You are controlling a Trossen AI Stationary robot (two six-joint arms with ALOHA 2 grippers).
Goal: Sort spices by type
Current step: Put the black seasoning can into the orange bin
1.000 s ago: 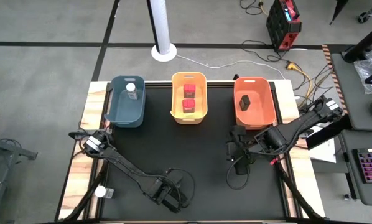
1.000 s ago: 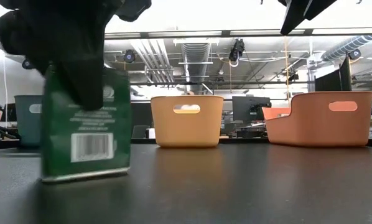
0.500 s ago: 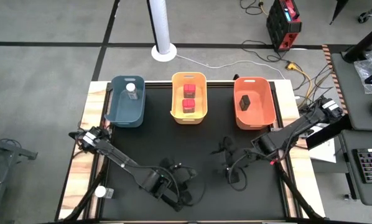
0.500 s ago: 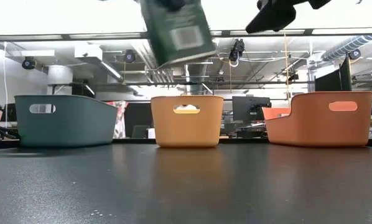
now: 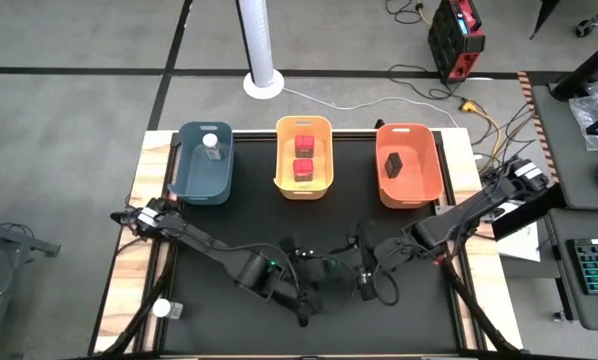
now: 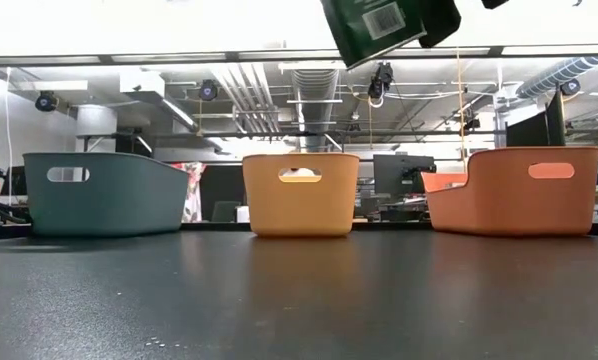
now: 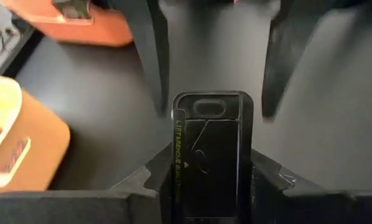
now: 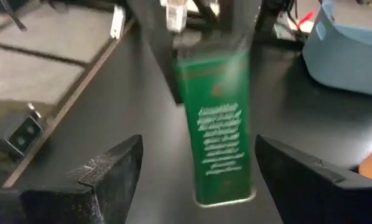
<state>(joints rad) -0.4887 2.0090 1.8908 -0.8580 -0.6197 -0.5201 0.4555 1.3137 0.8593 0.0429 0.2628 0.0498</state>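
A dark green spice tin with a black lid [image 7: 212,155] hangs in the air over the middle of the table; in the low view the tin [image 6: 379,25] is high and tilted. My left gripper [image 5: 329,279] is shut on it. My right gripper [image 8: 198,143] is open and faces it from the table's right, one finger on each side of the tin [image 8: 218,143], with a gap on both sides. One white-lidded jar [image 5: 211,145] stands in the blue bin, two red-lidded jars [image 5: 303,140] in the yellow bin and a dark tin [image 5: 394,163] in the orange bin. My left gripper pinches the green tin between its two fingers, one on each broad side next to the black lid [image 7: 212,118]. It comes level from the table's left. The tin is lifted clear of the table and tilted, and its green body [image 8: 222,180] points toward my right gripper.
The blue bin [image 5: 189,175], the yellow bin [image 5: 281,150] and the orange bin [image 5: 424,165] stand in a row along the far edge. A white-lidded jar [image 5: 163,309] stands on the black mat's edge at the near left. Both arms cross the black mat's near half.
My left gripper has lifted the green tin off the table and carried it up and toward the table's right, to my right gripper. The tin stood on the mat a second ago and now hangs tilted. My right gripper has moved a little toward the left and near edges.
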